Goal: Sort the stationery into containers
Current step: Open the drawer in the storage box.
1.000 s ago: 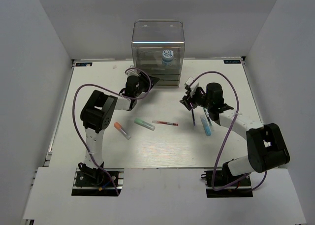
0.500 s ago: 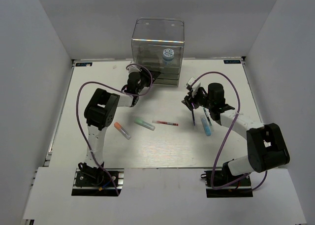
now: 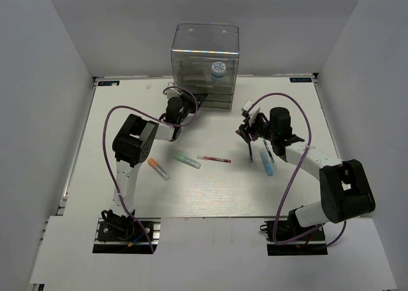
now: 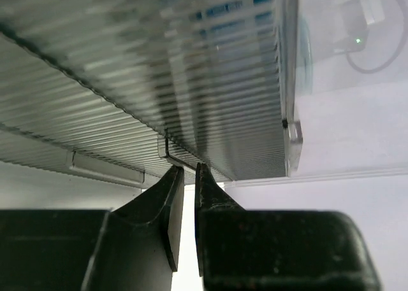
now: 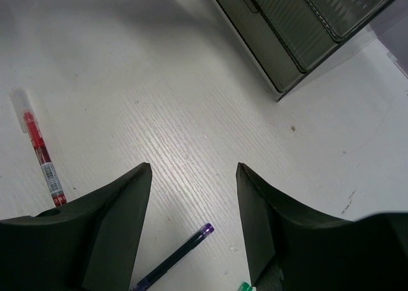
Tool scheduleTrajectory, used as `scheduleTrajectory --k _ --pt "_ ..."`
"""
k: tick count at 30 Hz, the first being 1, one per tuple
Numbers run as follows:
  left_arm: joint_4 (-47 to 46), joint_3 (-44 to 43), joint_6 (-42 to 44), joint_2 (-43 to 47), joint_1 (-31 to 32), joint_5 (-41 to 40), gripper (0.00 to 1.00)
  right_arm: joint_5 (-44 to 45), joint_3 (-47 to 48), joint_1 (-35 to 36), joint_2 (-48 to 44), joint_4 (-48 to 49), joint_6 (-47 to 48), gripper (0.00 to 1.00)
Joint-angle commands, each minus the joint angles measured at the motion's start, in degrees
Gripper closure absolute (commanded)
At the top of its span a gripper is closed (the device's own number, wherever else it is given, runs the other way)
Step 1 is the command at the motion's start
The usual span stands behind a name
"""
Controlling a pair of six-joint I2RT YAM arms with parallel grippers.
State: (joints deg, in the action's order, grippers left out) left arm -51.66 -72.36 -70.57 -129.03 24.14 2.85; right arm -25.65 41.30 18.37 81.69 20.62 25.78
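The clear drawer cabinet (image 3: 204, 55) stands at the back, with the blue-white roll (image 3: 218, 70) inside. My left gripper (image 3: 190, 101) is at its lower drawers. In the left wrist view its jaws (image 4: 188, 169) are almost together, with a drawer's handle lip (image 4: 169, 152) between their tips. My right gripper (image 3: 247, 129) is open and empty above the table (image 5: 191, 170), over the dark pen (image 5: 175, 259). On the table lie the orange-capped marker (image 3: 158, 169), mint-green marker (image 3: 187, 160), red-white pen (image 3: 214, 158), dark pen (image 3: 251, 152) and light-blue marker (image 3: 268, 165).
A thin green-tipped pen (image 3: 268, 151) lies beside the light-blue marker. The red-white pen (image 5: 41, 157) and the cabinet's lowest drawers (image 5: 280, 30) show in the right wrist view. White walls enclose the table (image 3: 127, 113) on three sides.
My left gripper has moved up toward the cabinet. The right arm has barely shifted.
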Motion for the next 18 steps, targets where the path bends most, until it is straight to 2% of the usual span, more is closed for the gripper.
scheduleTrajectory --k 1,12,18 --pt "-2.3 2.6 0.7 1.9 0.3 -2.0 1.00 -1.2 -1.0 -0.2 -1.1 -0.4 0.7 0.37" --pt "-7.8 16.9 1.2 10.8 2.6 0.8 1.00 -1.4 -1.1 -0.4 -0.9 -5.4 -1.4 0.26" --pt "-7.3 20.9 2.4 14.2 3.1 0.8 1.00 1.9 -0.1 -0.3 -0.7 -7.5 -5.1 0.26"
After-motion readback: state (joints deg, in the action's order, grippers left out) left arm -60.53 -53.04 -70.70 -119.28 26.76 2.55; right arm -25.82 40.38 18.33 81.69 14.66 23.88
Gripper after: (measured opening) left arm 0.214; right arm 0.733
